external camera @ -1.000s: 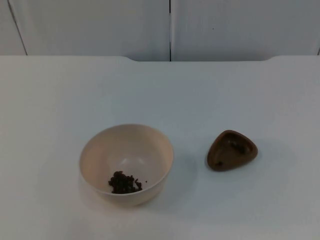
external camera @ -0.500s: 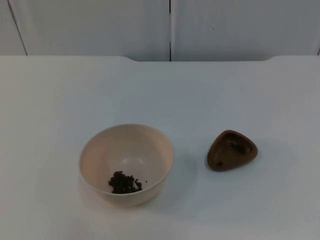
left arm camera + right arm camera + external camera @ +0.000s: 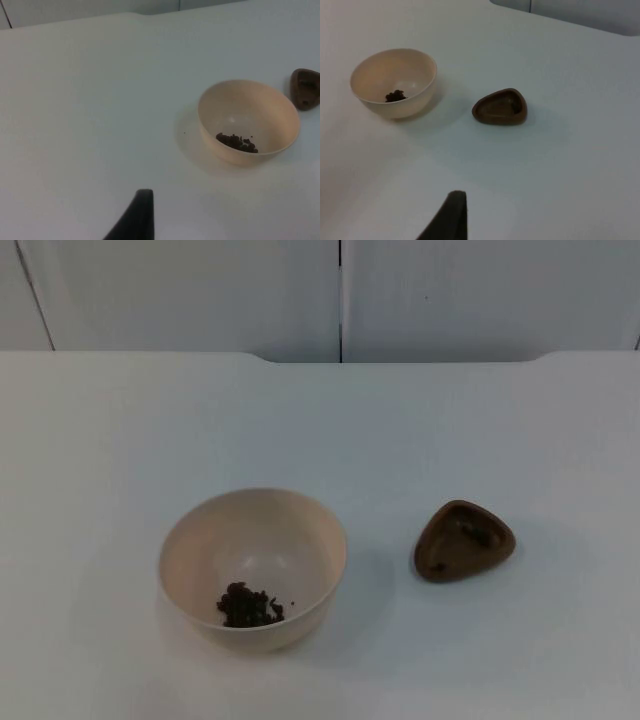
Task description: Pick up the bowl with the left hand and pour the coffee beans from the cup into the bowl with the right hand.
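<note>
1. Nothing is changing across the last second: in the top view the bowl (image 3: 253, 568) and the cup (image 3: 464, 539) are sitting exactly where they sat before, and no arm is coming into that view.
2. You are looking at a cream bowl standing upright on the white table (image 3: 330, 430), with a small heap of coffee beans (image 3: 248, 606) lying inside it toward its 6 o'clock side.
3. The brown cup is resting on the table at the bowl's 3 o'clock, well apart from it, with only a few dark bits showing inside.
4. The left gripper (image 3: 135, 217) is hanging back off the bowl, touching nothing; one fingertip is showing, so you cannot tell how far its jaws are parted.
5. The right gripper (image 3: 449, 217) is likewise waiting clear of the cup, holding nothing; jaw spread cannot be told either.
6. My read: beans are already lying in the bowl and both items are set down, so the pour looks done and the arms are idling at the finish.
</note>
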